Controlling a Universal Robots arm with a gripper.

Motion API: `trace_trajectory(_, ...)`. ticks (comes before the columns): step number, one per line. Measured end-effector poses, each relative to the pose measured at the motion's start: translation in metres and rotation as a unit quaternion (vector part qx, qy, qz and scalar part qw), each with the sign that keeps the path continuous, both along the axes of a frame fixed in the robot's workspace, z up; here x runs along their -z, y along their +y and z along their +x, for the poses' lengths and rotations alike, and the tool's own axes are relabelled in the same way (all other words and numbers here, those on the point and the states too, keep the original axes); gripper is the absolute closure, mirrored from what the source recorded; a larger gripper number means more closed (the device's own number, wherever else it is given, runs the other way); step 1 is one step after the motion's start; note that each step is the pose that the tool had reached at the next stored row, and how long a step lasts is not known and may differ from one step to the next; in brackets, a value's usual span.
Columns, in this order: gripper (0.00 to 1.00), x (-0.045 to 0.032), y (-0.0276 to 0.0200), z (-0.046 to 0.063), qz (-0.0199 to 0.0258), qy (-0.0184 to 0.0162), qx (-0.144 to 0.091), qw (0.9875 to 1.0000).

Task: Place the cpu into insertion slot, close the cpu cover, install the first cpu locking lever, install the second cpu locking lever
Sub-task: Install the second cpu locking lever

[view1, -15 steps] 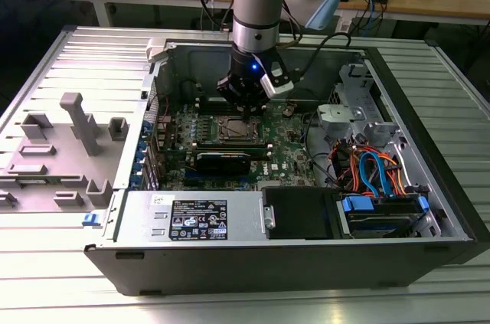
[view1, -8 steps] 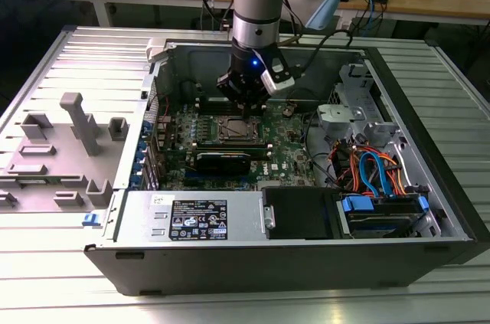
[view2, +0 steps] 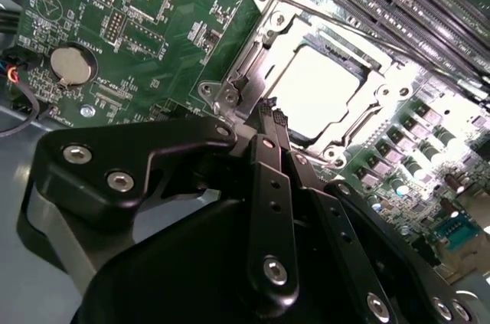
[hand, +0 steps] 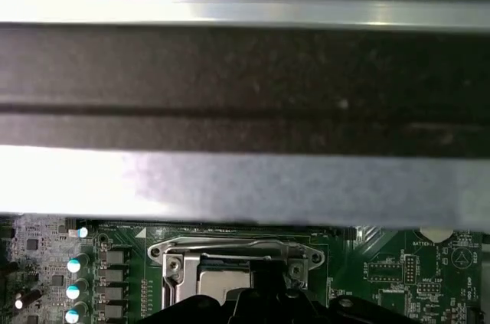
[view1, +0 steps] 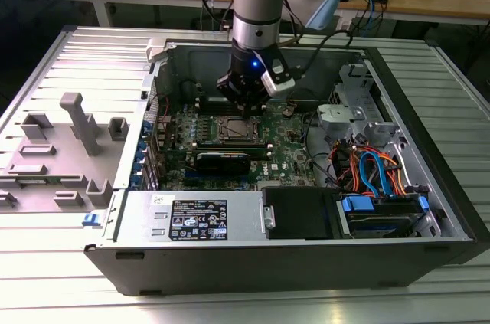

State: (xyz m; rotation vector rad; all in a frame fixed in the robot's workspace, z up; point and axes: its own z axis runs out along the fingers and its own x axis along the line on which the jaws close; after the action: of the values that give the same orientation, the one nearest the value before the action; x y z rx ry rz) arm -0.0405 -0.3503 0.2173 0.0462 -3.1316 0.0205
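I see my black fingers [view2: 269,109] clenched together — tips at the edge of the thin silvery cover frame [view2: 264,40], flat grey cpu [view2: 325,90] just beyond.

Exterior view looks down from afar; both wrist views closely share the cpu cover [view2: 325,86] [hand: 237,251].

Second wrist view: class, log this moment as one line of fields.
tool: shut, at socket corner | cpu: seated in insertion slot | cpu cover: closed over it | holding: nothing
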Motion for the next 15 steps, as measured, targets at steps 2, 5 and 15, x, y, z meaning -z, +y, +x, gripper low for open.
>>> trace_trajectory(2,0.89,0.0001,-0.0020,0.000,0.0000,0.0001,0.000,1.0000)
trace_trajectory(5,0.89,0.0001,-0.0062,0.000,0.0000,0.0001,0.000,1.0000)
trace_trajectory(15,0.89,-0.0150,-0.0146,0.000,0.0000,0.0001,0.000,1.0000)
